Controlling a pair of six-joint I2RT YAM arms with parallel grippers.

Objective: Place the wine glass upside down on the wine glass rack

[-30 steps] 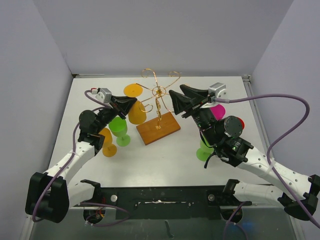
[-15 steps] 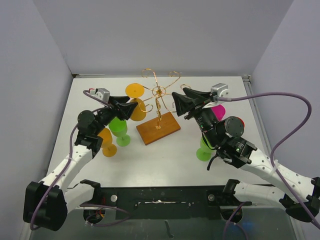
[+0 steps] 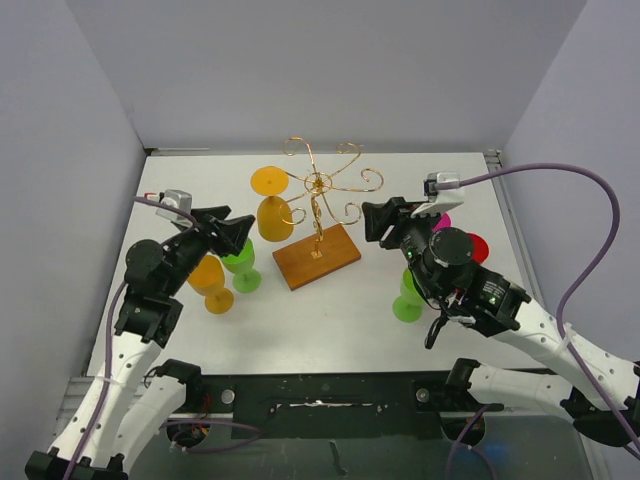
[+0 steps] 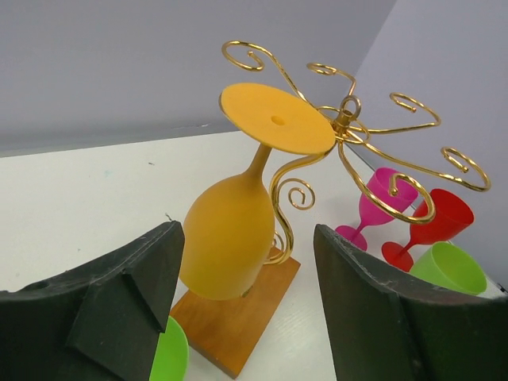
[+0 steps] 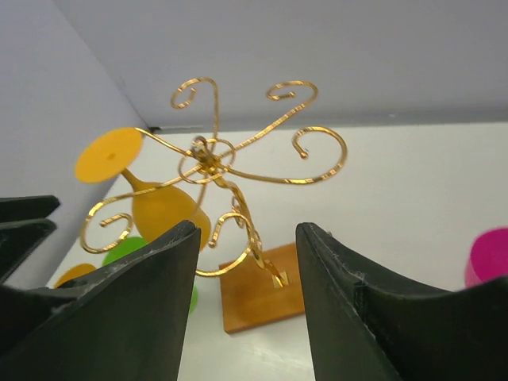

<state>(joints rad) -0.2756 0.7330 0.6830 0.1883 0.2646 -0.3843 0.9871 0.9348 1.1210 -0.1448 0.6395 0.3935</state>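
Observation:
An orange wine glass [image 3: 273,220] hangs upside down on the gold wire wine glass rack [image 3: 318,185]. Its foot [image 4: 274,117] rests on a left arm of the rack and its bowl [image 4: 226,238] hangs over the wooden base [image 3: 316,256]. My left gripper [image 3: 235,232] is open, a little left of the bowl and apart from it; the left wrist view shows the glass beyond the left gripper [image 4: 248,262]. On the right of the rack my right gripper [image 3: 385,220] stands open and empty. The right wrist view shows the rack [image 5: 210,155] ahead of the right gripper [image 5: 248,246].
An upright orange glass [image 3: 210,280] and a green glass [image 3: 240,262] stand under my left arm. By my right arm stand a green glass [image 3: 408,300], a pink glass [image 3: 438,220] and a red glass [image 3: 478,247]. Grey walls close the table's back and sides.
My left gripper has opened, let go of the orange glass and drawn back to the left; the glass stays on the rack. My right gripper has pulled back to the right and opened a little.

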